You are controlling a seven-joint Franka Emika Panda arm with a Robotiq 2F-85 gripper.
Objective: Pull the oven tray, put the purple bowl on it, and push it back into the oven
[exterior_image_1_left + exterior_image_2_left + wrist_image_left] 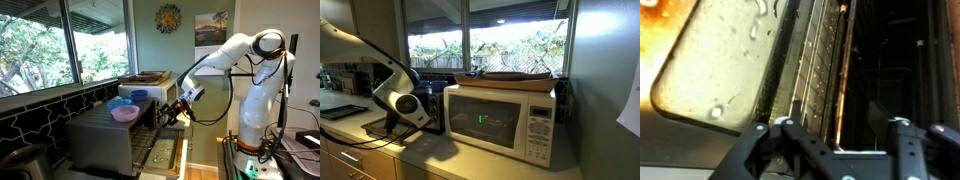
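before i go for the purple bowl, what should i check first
1. oven door dropped open: ok
2. jaws apart with nothing between them: ok
3. oven tray pulled fully out: no
4. purple bowl upright on top of the oven: ok
5. purple bowl clear of the blue bowl beside it: cannot tell

Large windows show sunlit trees; a pale green wall holds a sun ornament and a calendar.
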